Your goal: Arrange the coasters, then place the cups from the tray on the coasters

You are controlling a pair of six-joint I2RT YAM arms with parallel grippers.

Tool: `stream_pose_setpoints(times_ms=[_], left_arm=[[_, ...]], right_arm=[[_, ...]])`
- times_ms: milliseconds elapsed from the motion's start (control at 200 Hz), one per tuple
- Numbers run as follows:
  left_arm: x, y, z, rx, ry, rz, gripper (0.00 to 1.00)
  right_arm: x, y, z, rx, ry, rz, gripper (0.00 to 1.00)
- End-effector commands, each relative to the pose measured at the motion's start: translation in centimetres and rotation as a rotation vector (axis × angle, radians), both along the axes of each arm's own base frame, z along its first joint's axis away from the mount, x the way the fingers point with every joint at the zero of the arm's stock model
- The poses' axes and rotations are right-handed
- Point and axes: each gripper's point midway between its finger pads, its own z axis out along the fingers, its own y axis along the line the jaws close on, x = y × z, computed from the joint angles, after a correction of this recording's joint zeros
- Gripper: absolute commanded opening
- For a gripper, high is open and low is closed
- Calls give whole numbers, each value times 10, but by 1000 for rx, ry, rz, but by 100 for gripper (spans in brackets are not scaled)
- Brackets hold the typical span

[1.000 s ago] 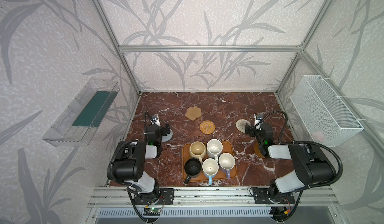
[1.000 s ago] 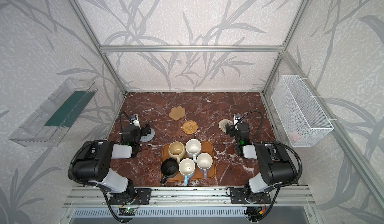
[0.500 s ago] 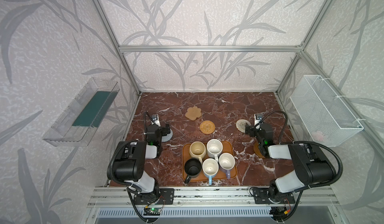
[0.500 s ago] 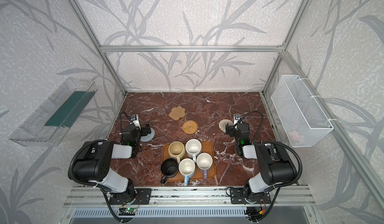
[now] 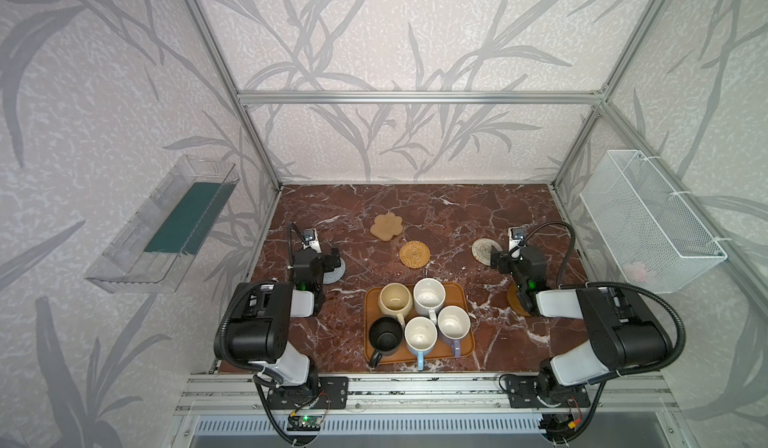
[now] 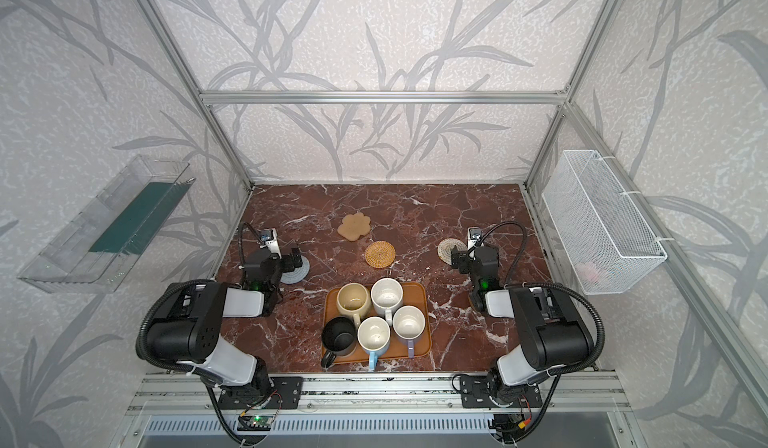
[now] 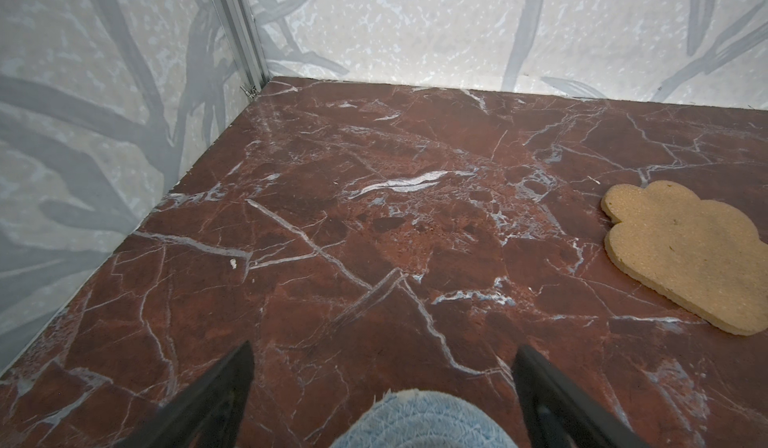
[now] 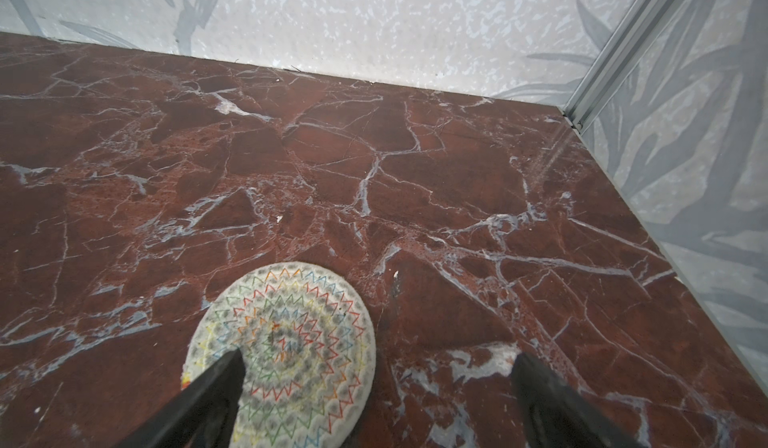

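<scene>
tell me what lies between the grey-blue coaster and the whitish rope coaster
The golden rattan coaster lies there, with bare table on either side of it; both top views show it.

Looks like a robotics lab cell, not a real kitchen. An aluminium frame (image 5: 419, 97) boxes in leaf-print wallpaper panels (image 5: 374, 30) around a red marble-look desk (image 5: 436, 209). The left arm (image 5: 257, 329) at lower left and right arm (image 5: 619, 329) at lower right sit mounted on a rail (image 5: 415, 387) along the bottom edge, bare circuit board (image 5: 305, 421) and loose wires (image 5: 575, 414) below. The tray (image 5: 457, 294) of cups (image 5: 422, 333) reads as props.
</scene>
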Motion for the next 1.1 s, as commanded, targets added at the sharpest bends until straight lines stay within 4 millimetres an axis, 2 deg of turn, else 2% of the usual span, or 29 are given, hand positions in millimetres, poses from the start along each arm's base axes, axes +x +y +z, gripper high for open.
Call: stream_pose_setpoints(times_ms=[0, 100, 125, 245, 350, 435, 545, 615, 745, 865, 955, 1095], left_arm=[[-4, 0, 22, 4, -65, -6, 99], [-8, 1, 34, 7, -74, -3, 99], [-9, 0, 37, 6, -77, -4, 99], [-14, -4, 53, 25, -94, -12, 99], [-20, -8, 78, 11, -147, -4, 99], [-22, -11, 103, -53, -202, 6, 99], [-26, -17, 125, -154, -190, 0, 99], [-31, -22, 127, -220, -174, -8, 99], [-46, -18, 131, -377, -174, 63, 99], [-45, -38, 134, -500, -132, -7, 99], [-43, -54, 135, -530, -84, -56, 99], [-53, -55, 112, -515, 140, 41, 99]], right_arm=[[1, 0, 17, -5, -52, 1, 99], [0, 4, 28, -7, -32, 23, 99], [-3, 4, 25, -10, -4, 29, 99], [-7, 4, 41, -5, -17, 32, 99], [-13, 4, 55, 54, 17, 8, 99], [-19, 7, 67, 123, 60, -3, 99], [-26, 5, 77, 194, 104, -46, 99], [-32, 17, 86, 243, 81, 23, 99], [-37, 40, 100, 345, 51, 130, 99], [-40, 51, 106, 414, 108, 147, 99], [-41, 63, 111, 443, 111, 179, 99], [-43, 72, 113, 406, 129, 152, 99]])
